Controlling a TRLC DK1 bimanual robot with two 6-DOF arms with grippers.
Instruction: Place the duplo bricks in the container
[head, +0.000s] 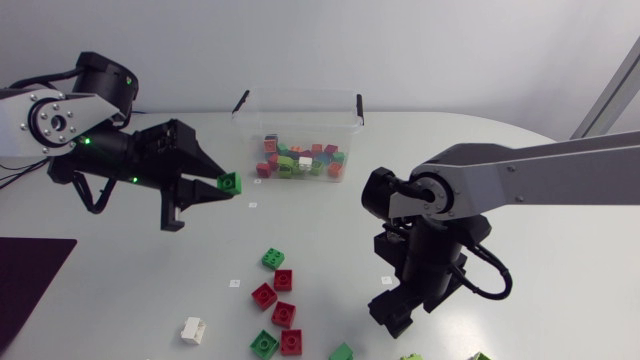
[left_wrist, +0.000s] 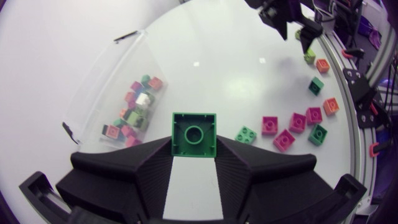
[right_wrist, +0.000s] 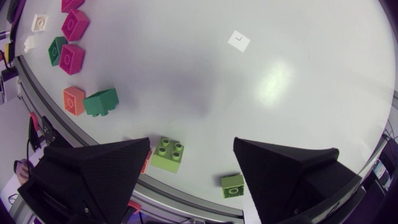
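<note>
Sorting under way, well short of finished.
Left gripper (head: 218, 190) is closed on a small green square duplo brick (head: 229, 182), pinched at its fingertips and held above the white table (head: 330, 240), just short of the clear plastic open-topped container (head: 298, 104). That container holds a low heap of red, green, pink and white bricks (head: 300, 160), far from full. Loose red, green and white bricks (head: 277, 300) lie scattered near the front edge, still to be moved. Right gripper (right_wrist: 191, 149) hangs wide open with nothing held, and a lime-green brick (right_wrist: 168, 154) lies on the table below its spread fingers.
</note>
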